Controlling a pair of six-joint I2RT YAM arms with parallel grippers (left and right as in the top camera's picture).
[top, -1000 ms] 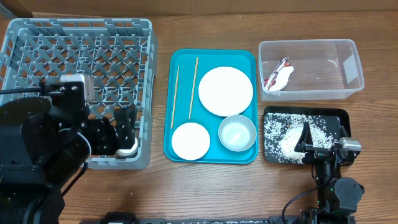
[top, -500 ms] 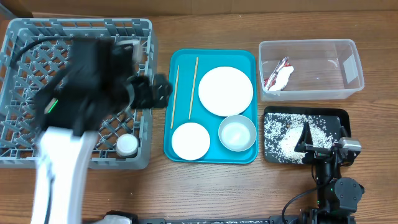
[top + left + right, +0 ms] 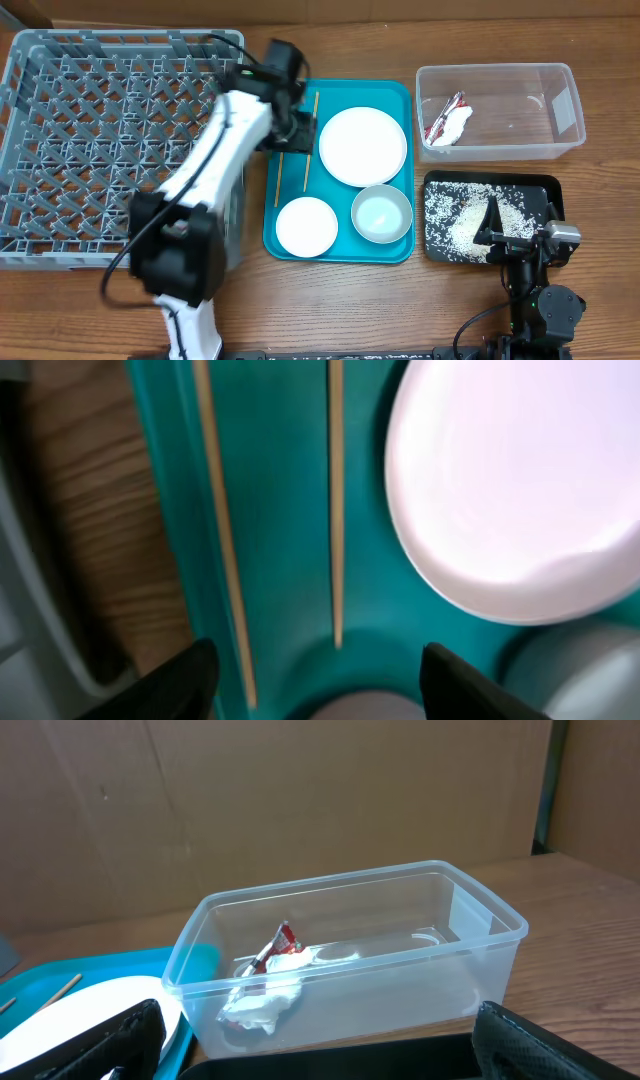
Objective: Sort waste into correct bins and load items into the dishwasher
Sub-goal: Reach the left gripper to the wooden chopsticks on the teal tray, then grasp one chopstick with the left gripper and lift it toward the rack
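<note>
My left gripper (image 3: pixel 293 135) hangs open over the teal tray's back left part, above two wooden chopsticks (image 3: pixel 282 152). In the left wrist view the chopsticks (image 3: pixel 222 530) run lengthwise between my dark fingertips (image 3: pixel 172 682), and the round white plate (image 3: pixel 520 480) lies to their right. A small white plate and a white bowl sit at the tray's front. The clear tub (image 3: pixel 497 112) holds the red wrapper and tissue (image 3: pixel 445 122). Rice (image 3: pixel 470 215) lies in the black tray (image 3: pixel 545 190). My right gripper (image 3: pixel 515 232) rests open at that tray's near edge.
The grey dish rack (image 3: pixel 110 130) fills the left side of the table, and my left arm crosses its right wall. The teal tray (image 3: pixel 340 92) sits in the middle. From the right wrist, the tub (image 3: pixel 350 960) stands straight ahead with the wrapper (image 3: pixel 270 970) inside.
My left arm has swung from the rack's front right corner across to the teal tray, over the chopsticks, and its jaws have narrowed somewhat. The right arm has not moved.
</note>
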